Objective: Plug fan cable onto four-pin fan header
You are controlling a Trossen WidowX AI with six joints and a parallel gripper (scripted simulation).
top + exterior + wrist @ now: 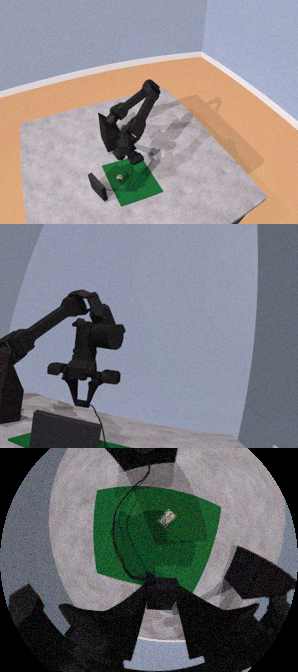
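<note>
One grey table [63, 142] [153, 427] [250, 488] carries everything. On it stands one black arm [142, 117] [49, 319], its one tool [82, 401] [161, 588] pointing down, two fingers pinching one dark plug [82, 403] [163, 585] above the table. One green board [147, 188] [19, 440] [107, 548] lies flat; in the top view, one upright dark fan [97, 187] [65, 430] [142, 455] stands near its nine o'clock side. One thin cable [132, 177] [101, 422] [114, 528] joins fan and plug. One small pale header [119, 177] [167, 518] sits on the board, apart from the plug.
</note>
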